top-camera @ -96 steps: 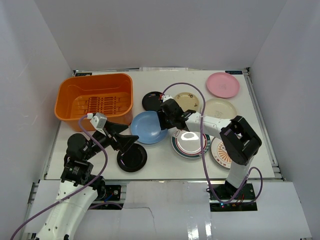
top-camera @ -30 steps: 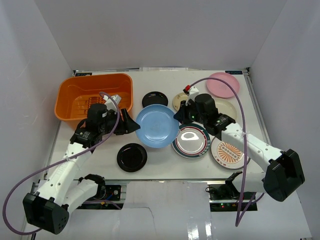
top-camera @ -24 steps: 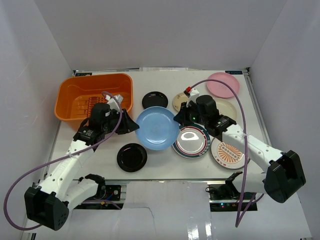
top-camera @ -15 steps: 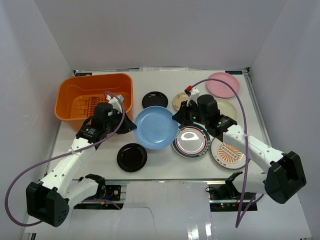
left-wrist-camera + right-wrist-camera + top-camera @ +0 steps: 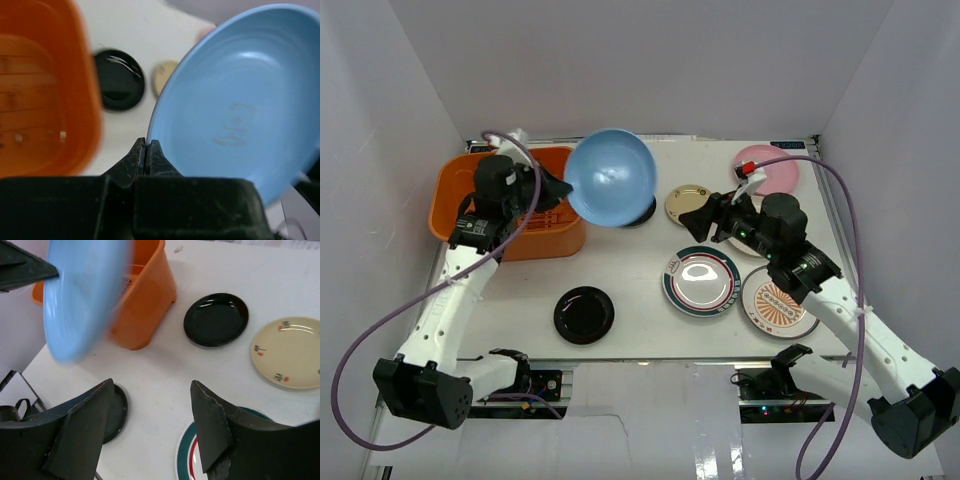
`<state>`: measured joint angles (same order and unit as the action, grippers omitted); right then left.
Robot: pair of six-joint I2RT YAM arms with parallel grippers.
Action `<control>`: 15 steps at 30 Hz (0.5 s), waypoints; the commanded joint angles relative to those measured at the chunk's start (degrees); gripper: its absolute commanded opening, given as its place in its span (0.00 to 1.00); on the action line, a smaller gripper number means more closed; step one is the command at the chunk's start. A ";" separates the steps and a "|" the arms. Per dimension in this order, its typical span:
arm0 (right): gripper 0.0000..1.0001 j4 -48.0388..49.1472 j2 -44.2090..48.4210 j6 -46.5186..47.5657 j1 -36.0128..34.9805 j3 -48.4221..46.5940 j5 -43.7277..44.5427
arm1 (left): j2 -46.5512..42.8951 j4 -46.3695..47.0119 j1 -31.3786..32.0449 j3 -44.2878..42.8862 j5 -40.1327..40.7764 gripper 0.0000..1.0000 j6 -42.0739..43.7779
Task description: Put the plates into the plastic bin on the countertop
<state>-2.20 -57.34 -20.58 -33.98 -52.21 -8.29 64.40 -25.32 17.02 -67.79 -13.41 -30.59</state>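
Observation:
My left gripper point(image 5: 563, 188) point(image 5: 146, 143) is shut on the rim of the light blue plate point(image 5: 610, 178) point(image 5: 240, 110) point(image 5: 80, 295). It holds the plate tilted in the air, beside the right wall of the orange plastic bin point(image 5: 505, 200) point(image 5: 35, 100) point(image 5: 145, 290). My right gripper point(image 5: 703, 216) point(image 5: 151, 385) stands open and empty over the countertop point(image 5: 630, 270), right of the blue plate. Flat on the countertop lie a black plate point(image 5: 584, 314), a green-red rimmed plate point(image 5: 701, 281), an orange sunburst plate point(image 5: 775, 303), a cream plate point(image 5: 688, 203) point(image 5: 290, 352) and a pink plate point(image 5: 767, 168).
A second black plate point(image 5: 119, 80) point(image 5: 216, 319) lies behind the raised blue one, mostly hidden from above. White walls close in the countertop on three sides. The right arm covers most of another pale plate near the pink one.
The left arm has lifted the blue plate up and back toward the bin. The right gripper has let go of it, opened and pulled away to the right.

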 commanded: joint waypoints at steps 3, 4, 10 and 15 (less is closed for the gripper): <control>0.66 -6.23 4.69 2.12 3.74 2.46 4.51 | 1.25 2.56 -17.85 0.55 6.81 0.00 -5.35; 0.65 -7.20 5.48 2.38 4.26 2.81 7.04 | 1.34 2.64 -20.85 2.03 6.30 0.00 -7.01; 0.63 -6.77 8.21 1.51 5.76 8.61 11.54 | 4.23 4.05 -32.92 6.61 8.03 0.00 -9.06; 0.63 -6.77 7.77 2.12 7.43 10.81 14.53 | 10.65 2.12 -33.54 4.25 15.25 0.00 -4.05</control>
<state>-10.07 -50.11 -19.25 -27.68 -41.56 2.61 73.25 -23.79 -16.43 -61.49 -1.87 -36.93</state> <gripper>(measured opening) 0.635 0.022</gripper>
